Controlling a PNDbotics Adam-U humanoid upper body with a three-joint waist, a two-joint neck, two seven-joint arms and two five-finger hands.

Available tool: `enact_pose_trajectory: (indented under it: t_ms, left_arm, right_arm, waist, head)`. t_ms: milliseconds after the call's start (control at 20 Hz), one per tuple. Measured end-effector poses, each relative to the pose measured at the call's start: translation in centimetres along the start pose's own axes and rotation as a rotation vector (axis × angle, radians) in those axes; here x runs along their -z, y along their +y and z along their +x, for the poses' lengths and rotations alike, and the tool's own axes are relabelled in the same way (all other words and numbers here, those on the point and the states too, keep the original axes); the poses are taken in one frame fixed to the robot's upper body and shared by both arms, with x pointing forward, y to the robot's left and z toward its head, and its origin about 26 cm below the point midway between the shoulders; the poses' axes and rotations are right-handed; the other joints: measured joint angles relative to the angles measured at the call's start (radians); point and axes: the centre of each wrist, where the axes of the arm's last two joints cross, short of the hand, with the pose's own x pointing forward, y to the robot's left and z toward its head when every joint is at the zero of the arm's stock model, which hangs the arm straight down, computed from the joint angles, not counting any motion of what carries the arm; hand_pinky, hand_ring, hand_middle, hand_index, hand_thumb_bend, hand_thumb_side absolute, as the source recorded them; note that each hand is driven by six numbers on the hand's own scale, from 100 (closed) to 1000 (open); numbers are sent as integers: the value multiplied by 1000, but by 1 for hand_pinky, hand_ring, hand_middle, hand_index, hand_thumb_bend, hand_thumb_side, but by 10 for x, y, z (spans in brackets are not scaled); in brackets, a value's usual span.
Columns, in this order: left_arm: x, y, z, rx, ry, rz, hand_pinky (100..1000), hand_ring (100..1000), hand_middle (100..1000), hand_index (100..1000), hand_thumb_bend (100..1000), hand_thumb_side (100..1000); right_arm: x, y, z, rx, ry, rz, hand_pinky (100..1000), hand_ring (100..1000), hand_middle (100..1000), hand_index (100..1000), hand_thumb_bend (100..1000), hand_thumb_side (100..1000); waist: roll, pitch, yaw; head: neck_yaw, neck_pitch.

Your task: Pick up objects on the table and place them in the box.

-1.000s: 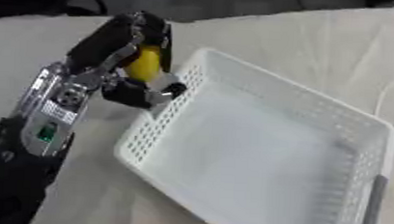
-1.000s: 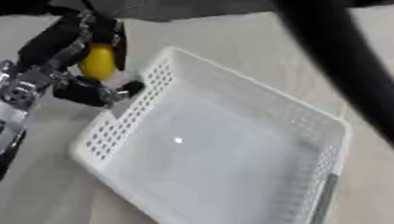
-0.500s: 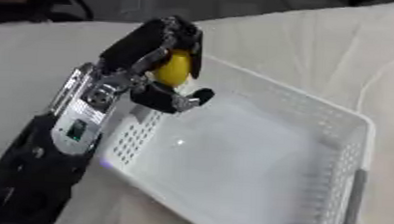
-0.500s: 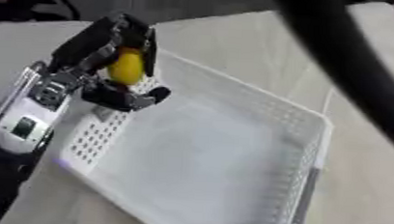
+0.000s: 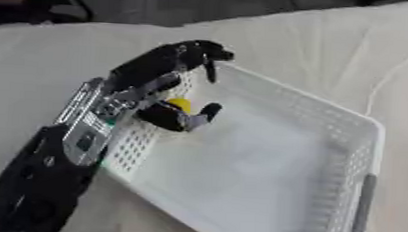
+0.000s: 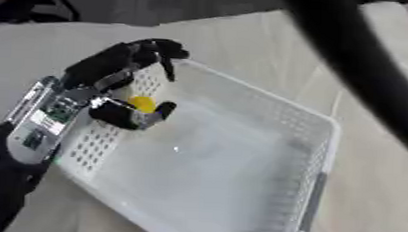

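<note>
Since the earlier frames, the left hand (image 5: pixel 161 78) has opened over the near-left wall of the box (image 5: pixel 330 119): its fingers (image 5: pixel 198 52), formerly wrapped round the yellow object (image 5: pixel 180 104), now arch forward and apart, tips pointing down past the rim. Its thumb (image 5: pixel 186 119) sits below, spread away from the fingers. The yellow object shows in the gap between thumb and palm, inside the box line at the left wall; whether it still touches the hand or lies free cannot be told. Only a small rounded yellow patch of it is visible, so its shape is not made out.

Behind the hand, the left arm (image 5: pixel 51 170) runs to the lower-left corner, black with a silver panel, and is cut off by the picture's edge.

The box is a white perforated basket with a grey handle (image 5: pixel 361 204) on its right wall. Its floor shows bare white, and its near corner is cut off at the bottom edge.

The box rests on a pale cloth-covered tabletop (image 5: pixel 62 50), creased towards the far-right corner. Beyond the far edge the room is dark and indistinct.

A thick black blurred band (image 6: pixel 367 71) crosses the upper right of the right eye view; what it is cannot be determined. The right hand appears in neither view.
</note>
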Motion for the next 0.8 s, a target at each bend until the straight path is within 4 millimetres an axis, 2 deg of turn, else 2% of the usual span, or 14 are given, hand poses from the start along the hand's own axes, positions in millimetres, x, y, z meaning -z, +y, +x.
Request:
enact_pose_trajectory:
  t_ms: [200, 300, 350, 400, 450, 500, 550, 650, 750, 800]
  left_arm:
    - [0, 0, 0, -1, 2, -6, 847, 950, 966, 991, 100, 760]
    - [-1, 0, -1, -1, 5, -3, 814, 939, 963, 993, 100, 757]
    - [-1, 1, -1, -2, 10, 1, 770, 912, 945, 980, 100, 706]
    - [-2, 1, -2, -5, 17, 10, 763, 907, 940, 975, 100, 697]
    - [-4, 4, -3, -6, 25, 23, 670, 839, 873, 922, 100, 649]
    - [-6, 8, -4, -6, 33, 49, 694, 856, 890, 935, 100, 617]
    - [-9, 13, -6, -3, 40, 81, 574, 763, 814, 868, 100, 534]
    - [-24, 26, -11, 8, 57, 158, 534, 721, 782, 842, 100, 497]
    - [-46, 44, -18, 30, 80, 228, 503, 696, 763, 829, 100, 500]
    - [-65, 49, -22, 35, 108, 258, 503, 696, 763, 829, 100, 500]
  right_arm:
    - [0, 0, 0, 0, 1, -1, 475, 583, 676, 719, 100, 891]
    - [0, 0, 0, 1, 1, -1, 475, 583, 676, 719, 100, 891]
    - [0, 0, 0, 1, 2, -1, 475, 583, 675, 719, 100, 891]
    - [0, 1, 0, 2, 2, -1, 475, 583, 675, 719, 100, 891]
    - [0, 1, 0, 2, 2, -1, 475, 583, 675, 719, 100, 891]
    - [0, 1, 0, 3, 2, -1, 475, 583, 675, 719, 100, 891]
    - [0, 1, 0, 5, 2, -2, 476, 584, 676, 719, 100, 891]
    - [0, 1, 0, 13, 3, -5, 477, 585, 677, 720, 100, 891]
    - [-2, 4, -2, 23, 10, -4, 478, 586, 678, 720, 100, 891]
    - [-3, 7, -3, 30, 16, -2, 478, 586, 678, 720, 100, 891]
  waist:
    - [0, 0, 3]
    - [0, 0, 3]
    - [0, 0, 4]
    - [0, 1, 5]
    - [0, 2, 7]
    - [-1, 3, 10]
    - [-1, 3, 12]
    - [-2, 3, 25]
    - [-3, 9, 40]
    - [-3, 10, 42]
  head:
    - [0, 0]
    - [0, 0]
    - [0, 0]
    - [0, 0]
    - [0, 0]
    - [0, 0]
    - [0, -1]
    - [0, -2]
    - [-8, -10]
    - [-10, -12]
